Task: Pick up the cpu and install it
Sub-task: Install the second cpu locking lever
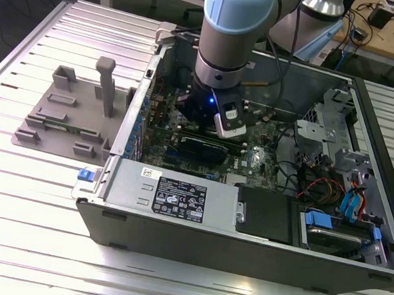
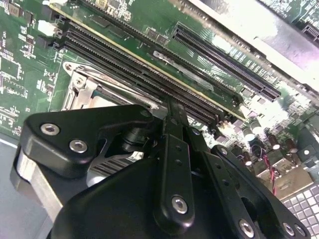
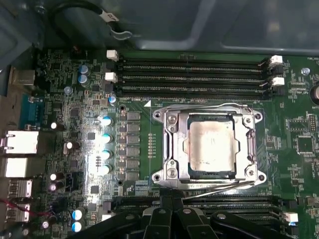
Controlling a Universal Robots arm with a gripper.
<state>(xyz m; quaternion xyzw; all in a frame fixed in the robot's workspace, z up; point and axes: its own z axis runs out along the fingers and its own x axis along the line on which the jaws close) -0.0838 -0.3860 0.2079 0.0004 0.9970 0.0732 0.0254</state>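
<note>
- the cpu (image 3: pixel 208 145) is seen in the first wrist view seated in the motherboard socket (image 3: pixel 169 144), framed by its metal load plate.
- the gripper (image 2: pixel 172 117) is positioned just beside the socket, over the memory slots (image 3: pixel 194 74), inside the open computer case (image 1: pixel 180 206).
- its fingers (image 2: pixel 174 149) appear pressed together with nothing held, though the tips are partly hidden.
- a grey parts tray (image 1: pixel 65 116) is set on the exterior view's left.
</note>
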